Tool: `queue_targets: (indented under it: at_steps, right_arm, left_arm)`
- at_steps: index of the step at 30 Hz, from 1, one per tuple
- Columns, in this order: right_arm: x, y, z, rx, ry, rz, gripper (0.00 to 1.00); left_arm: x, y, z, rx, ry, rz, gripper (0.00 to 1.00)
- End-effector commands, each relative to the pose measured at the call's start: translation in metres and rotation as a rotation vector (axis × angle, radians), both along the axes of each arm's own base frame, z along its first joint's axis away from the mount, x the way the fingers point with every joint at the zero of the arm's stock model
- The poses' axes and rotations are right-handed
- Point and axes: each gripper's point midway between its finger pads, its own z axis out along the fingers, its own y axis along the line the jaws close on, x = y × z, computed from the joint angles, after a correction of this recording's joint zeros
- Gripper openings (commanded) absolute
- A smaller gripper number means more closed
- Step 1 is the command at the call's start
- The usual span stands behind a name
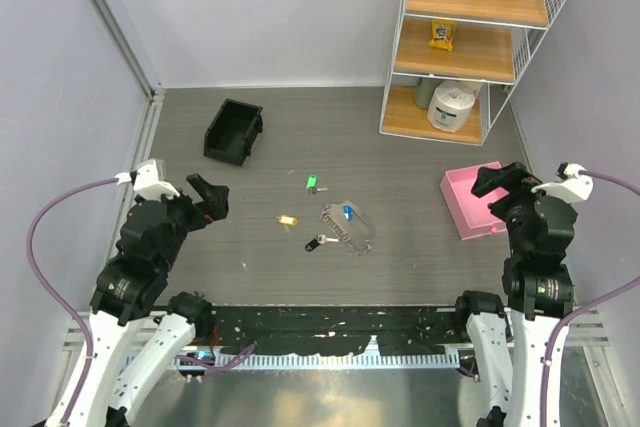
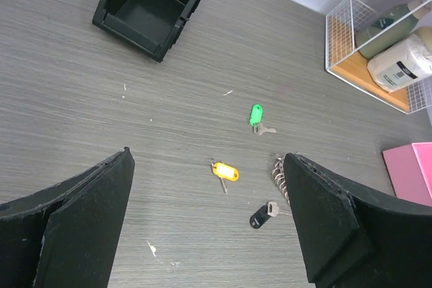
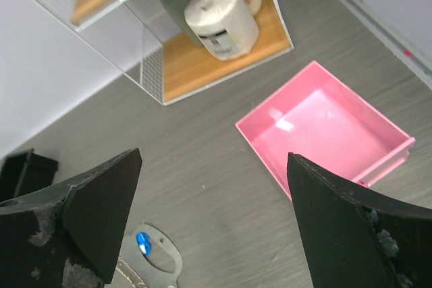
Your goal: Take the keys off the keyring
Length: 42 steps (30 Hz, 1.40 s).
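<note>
Our left gripper (image 2: 207, 160) hangs over the table (image 1: 260, 147) with its black fingers spread wide and nothing between them. The right gripper (image 3: 214, 160) is just as open and empty, hovering near the pink tray (image 3: 317, 133).

The green key (image 2: 256, 114), yellow key (image 2: 226, 172) and black key (image 2: 260, 217) lie loose on the tabletop, each apart from the keyring (image 1: 337, 227) at mid-table. The blue key (image 1: 347, 212) sits at the ring's flat grey loop, so we judge it to be the one left to free.

To do that well, we would have one gripper come down on the silvery coiled strip and pin it flat. The other would then pinch the blue plastic head, not the thin blade, and walk it along the loop towards the opening with short pulls. A hard tug would only drag the light ring across the surface.

We cannot tell whether the blue key is threaded on the loop or merely lying inside it, and the loop's opening is too fine to find. From the left wrist, one finger covers most of the ring. From the right wrist, the loop is cut off at the bottom edge.
</note>
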Motion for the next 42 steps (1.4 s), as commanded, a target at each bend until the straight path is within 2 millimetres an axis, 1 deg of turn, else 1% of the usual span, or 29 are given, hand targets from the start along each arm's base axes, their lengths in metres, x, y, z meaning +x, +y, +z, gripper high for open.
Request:
queue_targets:
  at_steps: [1,5,7,10,11,13,14,15,16,17,19,20,21,22,23,24,25,26,27,28,29,30,31,32,33,34,35,36,42]
  right_arm:
    - [0.002,0.000,-0.014,-0.040,0.060,0.023,0.95]
    - [-0.002,-0.008,-0.021,-0.036,0.092,-0.030,0.95]
    - [0.001,-0.006,-0.026,-0.016,0.096,-0.024,0.96]
    - [0.004,-0.005,-0.044,0.069,0.120,-0.052,0.95]
    - [0.009,-0.001,-0.053,0.081,0.122,-0.027,0.95]
    - [0.019,0.019,-0.059,0.071,0.108,0.107,0.95]
    - [0.023,0.031,-0.061,0.083,0.105,0.178,0.95]
    - [0.031,0.035,-0.069,0.095,0.108,0.206,0.96]
    - [0.036,0.045,-0.067,0.109,0.092,0.267,0.98]
    - [0.042,0.048,-0.084,0.128,0.147,0.290,1.00]
    - [0.049,0.062,-0.099,0.150,0.229,0.368,0.93]
    - [0.050,0.077,-0.102,0.115,0.249,0.433,0.92]
    - [0.056,0.083,-0.108,0.081,0.287,0.456,0.93]
    - [0.055,0.105,-0.111,0.026,0.312,0.519,0.93]
    - [0.058,0.115,-0.113,-0.011,0.331,0.544,0.95]
    - [0.056,0.136,-0.116,-0.062,0.349,0.596,0.96]
    - [0.061,0.147,-0.118,-0.083,0.373,0.622,0.96]
    - [0.058,0.168,-0.117,-0.101,0.365,0.688,0.96]
    - [0.061,0.180,-0.124,-0.109,0.393,0.718,0.95]
    - [0.061,0.194,-0.121,-0.124,0.379,0.753,0.93]
    - [0.062,0.203,-0.132,-0.152,0.410,0.769,0.90]
    - [0.061,0.218,-0.128,-0.177,0.397,0.808,0.88]
    - [0.066,0.220,-0.139,-0.229,0.429,0.776,0.83]
    - [0.064,0.237,-0.144,-0.269,0.453,0.812,0.77]
    - [0.060,0.246,-0.146,-0.312,0.458,0.830,0.76]
    - [0.063,0.254,-0.152,-0.344,0.488,0.830,0.72]
    - [0.059,0.264,-0.156,-0.388,0.499,0.846,0.72]
    - [0.062,0.271,-0.158,-0.413,0.514,0.848,0.72]
    - [0.066,0.310,-0.178,-0.537,0.574,0.871,0.71]
  left_arm:
    - [0.002,-0.001,-0.002,0.013,-0.010,-0.006,1.00]
    - [0.003,-0.002,-0.007,0.030,-0.011,-0.021,1.00]
    - [0.003,-0.001,-0.011,0.040,-0.012,-0.020,1.00]
    - [0.004,-0.004,-0.017,0.043,-0.009,-0.034,1.00]
    - [0.005,-0.008,-0.020,0.048,-0.002,-0.063,1.00]
    - [0.005,-0.029,-0.025,0.063,-0.009,-0.190,1.00]
    - [0.001,-0.053,-0.028,0.039,-0.015,-0.329,1.00]
    - [0.000,-0.068,-0.027,0.015,-0.035,-0.410,1.00]
    - [0.001,-0.077,-0.037,-0.022,-0.007,-0.436,1.00]
    - [0.003,-0.083,-0.044,-0.055,0.013,-0.448,1.00]
    - [0.008,-0.091,-0.057,-0.091,0.039,-0.467,0.99]
    - [0.012,-0.092,-0.064,-0.097,0.046,-0.460,1.00]
    - [0.016,-0.093,-0.069,-0.099,0.053,-0.452,1.00]
    - [0.019,-0.093,-0.076,-0.094,0.058,-0.450,1.00]
    - [0.022,-0.094,-0.080,-0.090,0.055,-0.448,1.00]
    - [0.024,-0.095,-0.083,-0.085,0.057,-0.451,1.00]
    - [0.027,-0.096,-0.083,-0.080,0.055,-0.454,1.00]
    - [0.029,-0.096,-0.086,-0.069,0.058,-0.455,1.00]
    - [0.031,-0.096,-0.089,-0.060,0.058,-0.457,1.00]
    - [0.033,-0.096,-0.092,-0.047,0.060,-0.457,1.00]
    - [0.035,-0.095,-0.094,-0.035,0.061,-0.454,1.00]
    - [0.037,-0.094,-0.095,-0.020,0.056,-0.452,1.00]
    - [0.039,-0.093,-0.097,-0.010,0.055,-0.446,1.00]
    - [0.040,-0.092,-0.100,-0.005,0.055,-0.441,1.00]
    - [0.041,-0.092,-0.104,-0.004,0.052,-0.440,1.00]
    - [0.042,-0.092,-0.104,-0.006,0.037,-0.439,1.00]
    - [0.042,-0.092,-0.108,-0.008,0.029,-0.438,1.00]
    - [0.042,-0.092,-0.112,-0.010,0.030,-0.438,1.00]
    - [0.045,-0.089,-0.121,-0.004,-0.002,-0.417,1.00]
